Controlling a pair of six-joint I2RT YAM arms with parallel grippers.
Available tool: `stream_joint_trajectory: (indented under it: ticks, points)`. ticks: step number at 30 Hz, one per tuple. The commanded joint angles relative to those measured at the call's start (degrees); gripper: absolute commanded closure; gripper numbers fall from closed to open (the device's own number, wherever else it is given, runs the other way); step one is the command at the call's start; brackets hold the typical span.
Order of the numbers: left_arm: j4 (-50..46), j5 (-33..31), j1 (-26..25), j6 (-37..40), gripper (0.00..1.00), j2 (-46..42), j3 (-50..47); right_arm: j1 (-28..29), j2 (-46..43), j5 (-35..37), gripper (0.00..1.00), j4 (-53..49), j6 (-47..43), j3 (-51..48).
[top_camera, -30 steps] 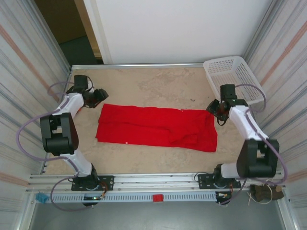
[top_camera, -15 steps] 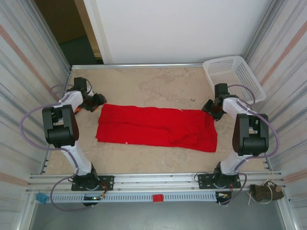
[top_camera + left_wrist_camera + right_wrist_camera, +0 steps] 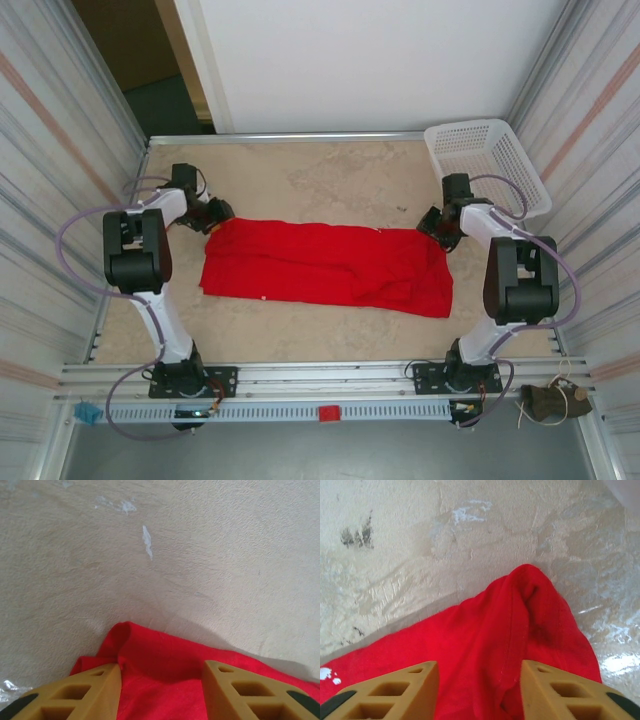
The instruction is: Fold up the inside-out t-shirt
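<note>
t-shirt (image 3: 325,265) lies flat mid-surface (image 3: 330,175), folded into a long red band. long axis runs left-right, roughly parallel to the near edge, with the right end sitting slightly nearer and wider. can't tell which end is collar or hem. left gripper (image 3: 222,213) is at the band's far-left corner and right gripper (image 3: 432,225) at the far-right corner. both are low over the cloth. left wrist view: left gripper (image 3: 161,670) jaws apart, the rounded red corner (image 3: 150,655) lying in the gap, not pinched. right wrist view: right gripper (image 3: 477,666) jaws apart as well, straddling a rumpled corner (image 3: 520,625) with a seam running toward the camera, nothing clamped. white basket (image 3: 485,160) sits at the far-right corner, apart from the shirt.
</note>
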Motion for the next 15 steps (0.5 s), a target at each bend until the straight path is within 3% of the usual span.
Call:
stream_joint_trajectory:
  ticks: [1, 5, 12, 15]
  points:
    - [1.12, 0.32, 0.12, -0.38, 0.54, -1.53, -1.57, 2.36, -4.9, 3.95, 0.49, -2.5, -0.78, -1.78]
    - [2.04, 0.18, 0.12, -0.68, 0.54, -2.73, -3.02, 4.64, -6.05, 6.37, 0.47, -2.77, -0.35, -2.7]
    - [2.89, 0.57, 0.12, -1.74, 0.55, -1.69, -3.32, 5.91, -0.56, 7.81, 0.51, -2.96, 0.35, -0.94]
    - [3.78, 0.68, 0.2, -2.54, 0.69, -1.25, -3.81, 6.17, 1.52, 8.3, 0.57, -2.95, 0.2, -0.27]
